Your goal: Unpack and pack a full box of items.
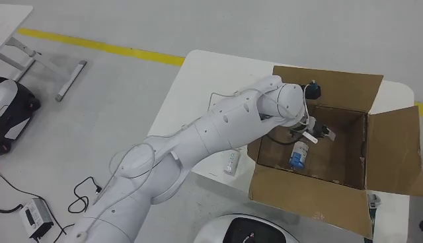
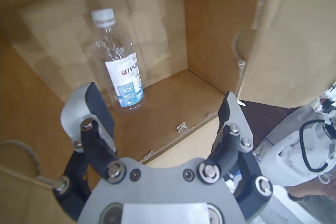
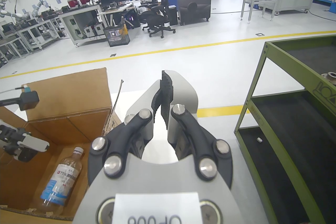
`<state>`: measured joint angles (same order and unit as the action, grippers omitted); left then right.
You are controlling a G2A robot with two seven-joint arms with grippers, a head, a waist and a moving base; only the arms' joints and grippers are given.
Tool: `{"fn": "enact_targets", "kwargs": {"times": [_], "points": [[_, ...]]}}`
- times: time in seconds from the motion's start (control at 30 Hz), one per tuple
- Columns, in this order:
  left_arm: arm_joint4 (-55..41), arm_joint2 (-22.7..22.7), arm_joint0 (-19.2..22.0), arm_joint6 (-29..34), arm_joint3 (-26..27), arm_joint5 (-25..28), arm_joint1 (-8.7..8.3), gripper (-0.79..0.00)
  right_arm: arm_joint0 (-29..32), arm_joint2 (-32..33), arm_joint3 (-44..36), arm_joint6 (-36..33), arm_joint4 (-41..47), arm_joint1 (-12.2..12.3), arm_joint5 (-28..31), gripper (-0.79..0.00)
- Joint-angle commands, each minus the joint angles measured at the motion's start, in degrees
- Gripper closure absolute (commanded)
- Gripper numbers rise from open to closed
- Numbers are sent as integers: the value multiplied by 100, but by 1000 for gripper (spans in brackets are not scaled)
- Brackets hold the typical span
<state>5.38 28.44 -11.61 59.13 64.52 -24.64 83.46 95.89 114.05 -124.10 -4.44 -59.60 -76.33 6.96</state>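
Left fingers [image 2: 98, 104] spread wide apart, nothing between them, hanging inside the box [image 2: 215, 15] above its floor. The bottle [image 2: 118, 64] lies on that floor just ahead of them, not touching, cap pointing away. Right fingers [image 3: 162, 93] pressed together, empty, off beside the box over the desk [image 1: 198, 78]. I read this as the unpack half: one bottle left inside, and what looks like a second small bottle [image 1: 230, 162] out on the desk just beside the box wall. I can't rule out a drop-off, though. Next I'd have to bring the open fingers down across the bottle's body, square to its long axis, close, then lift clear of the flaps. The left wrist view gives me the finger gap against the bottle. The top view adds the outside bottle and the box's spot on the desk. The right wrist view shows a green cart [image 3: 288, 156] beside the desk
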Motion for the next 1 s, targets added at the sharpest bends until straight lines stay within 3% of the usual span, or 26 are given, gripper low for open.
{"fn": "enact_targets", "kwargs": {"times": [0.0,0.2,0.47,0.7,0.97], "points": [[311,185,-54,8,511,41,-139,-785,0,0,0,0,0,0,0,0],[1427,911,-506,392,2207,-159,-657,-785,0,0,0,0,0,0,0,0],[2869,2124,-1537,1297,4157,-419,-1284,-785,0,0,0,0,0,0,0,0],[3220,3182,-2530,1781,5240,155,-1621,-785,0,0,0,0,0,0,0,0],[3227,4266,-3498,2114,5873,615,-1859,-785,0,0,0,0,0,0,0,0]]}}
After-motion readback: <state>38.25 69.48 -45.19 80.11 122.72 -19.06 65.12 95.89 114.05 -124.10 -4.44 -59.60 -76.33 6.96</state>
